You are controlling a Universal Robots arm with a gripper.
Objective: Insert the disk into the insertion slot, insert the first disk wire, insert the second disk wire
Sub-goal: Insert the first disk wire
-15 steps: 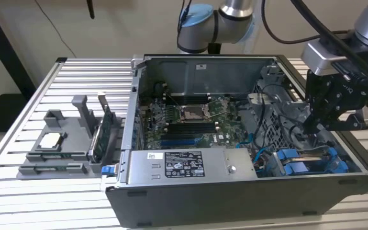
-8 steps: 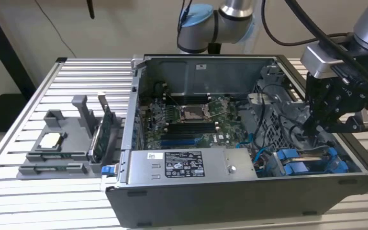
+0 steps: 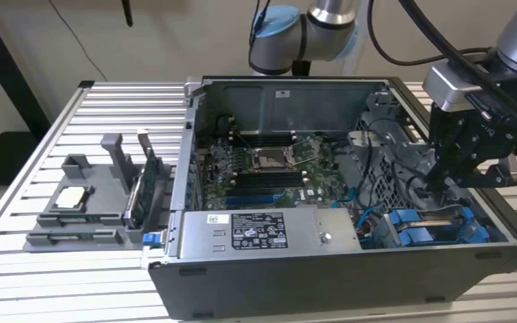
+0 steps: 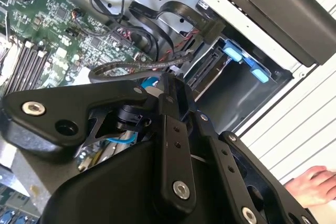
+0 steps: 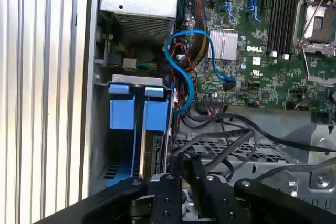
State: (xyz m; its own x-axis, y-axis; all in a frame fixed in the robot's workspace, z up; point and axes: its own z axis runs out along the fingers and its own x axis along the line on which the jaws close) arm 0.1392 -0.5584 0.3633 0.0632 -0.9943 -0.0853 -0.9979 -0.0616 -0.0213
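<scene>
hidden and cropped parts
the gripper [image 3: 440, 180] lower end merges with dark cables [image 3: 398, 171]; a hand [image 4: 314, 184] is cut by the picture's edge; the insertion slot [image 5: 122, 153] depth lies in shadow.

insertion slot [image 3: 438, 227] beside power supply [image 3: 267, 232] in case [image 3: 330, 286], end effector [image 3: 435, 183] near

I see a green motherboard [image 3: 267, 165] inside the open computer case [image 3: 330, 282], a grey power-supply box [image 3: 267, 232] along its near side, and a grey holder [image 3: 83, 202] on the exterior view's left.

Silver arm [image 3: 335, 10], blue cap [image 3: 276, 20], blk cables [image 3: 419, 27]; blk gripper [image 3: 438, 182] w/ screws.
</scene>
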